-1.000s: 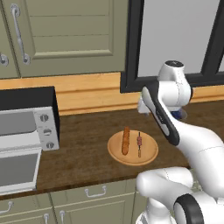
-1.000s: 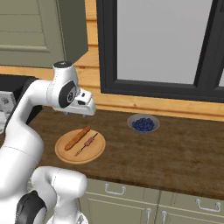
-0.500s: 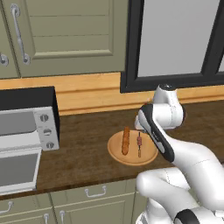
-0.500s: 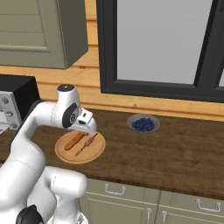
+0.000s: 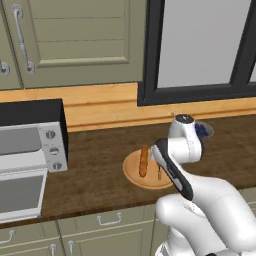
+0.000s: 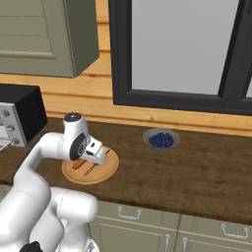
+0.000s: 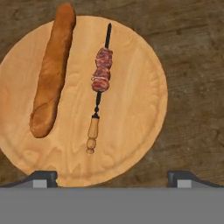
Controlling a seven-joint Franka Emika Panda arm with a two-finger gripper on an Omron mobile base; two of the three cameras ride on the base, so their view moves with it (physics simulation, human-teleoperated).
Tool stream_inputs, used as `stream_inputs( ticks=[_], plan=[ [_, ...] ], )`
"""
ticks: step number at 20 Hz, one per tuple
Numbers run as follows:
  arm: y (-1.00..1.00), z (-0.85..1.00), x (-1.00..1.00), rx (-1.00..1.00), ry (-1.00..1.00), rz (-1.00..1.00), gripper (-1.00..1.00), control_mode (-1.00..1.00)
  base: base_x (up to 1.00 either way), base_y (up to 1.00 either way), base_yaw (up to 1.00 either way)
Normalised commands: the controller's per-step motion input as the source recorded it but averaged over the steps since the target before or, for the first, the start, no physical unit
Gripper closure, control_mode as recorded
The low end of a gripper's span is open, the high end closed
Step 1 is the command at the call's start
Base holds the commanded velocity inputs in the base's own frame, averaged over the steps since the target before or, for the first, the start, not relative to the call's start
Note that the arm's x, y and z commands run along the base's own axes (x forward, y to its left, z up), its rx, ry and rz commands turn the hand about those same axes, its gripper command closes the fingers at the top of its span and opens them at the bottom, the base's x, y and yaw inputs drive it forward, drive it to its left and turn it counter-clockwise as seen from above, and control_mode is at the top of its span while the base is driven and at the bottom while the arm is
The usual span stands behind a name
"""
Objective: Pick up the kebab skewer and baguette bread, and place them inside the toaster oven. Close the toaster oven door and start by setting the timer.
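Observation:
In the hand view a round wooden plate (image 7: 144, 109) carries the orange-brown baguette bread (image 7: 52, 70) on its left and the kebab skewer (image 7: 100, 83) at its middle, both lying flat and apart. My gripper (image 7: 111, 179) hangs open straight above the plate, its fingertips (image 7: 41, 178) wide apart and touching nothing. From the base, the gripper (image 6: 97, 158) sits low over the plate (image 5: 134, 174), with the baguette (image 5: 144, 160) beside my arm. The silver toaster oven (image 5: 30, 145) stands at the left, and its door (image 5: 20, 195) is folded down open.
A small bowl of blueberries (image 6: 161, 139) sits on the wooden counter to the right of the plate, below the window. Wall cabinets (image 5: 75, 40) hang above the oven. Drawer fronts (image 6: 147, 221) run under the counter's front edge.
My arm has folded down and brought the open gripper from well above the counter to just over the plate. The baguette and skewer have not moved.

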Motion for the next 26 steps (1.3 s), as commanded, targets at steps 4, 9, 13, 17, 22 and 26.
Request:
stream_inputs(
  ticks=[4, 9, 13, 17, 22, 26],
  plan=[
    [0.02, -0.4, 0.11, 0.01, 0.03, -0.04, -1.0, -1.0, 0.0, 0.0, 0.0],
    [0.04, -0.42, 0.23, 0.0, 0.03, -0.02, -1.0, -1.0, 0.0, 0.0, 0.0],
    [0.07, -0.41, 0.13, 0.0, 0.06, -0.01, -1.0, -1.0, 0.0, 0.0, 0.0],
    [0.09, -0.44, 0.19, 0.0, 0.06, -0.01, -1.0, -1.0, 0.0, 0.0, 0.0],
    [0.06, -0.43, 0.06, 0.0, 0.04, 0.0, -1.0, -1.0, 0.0, 0.0, 0.0],
    [0.01, -0.43, 0.0, 0.0, 0.0, 0.0, -1.0, -1.0, 0.0, 0.0, 0.0]
  ],
)
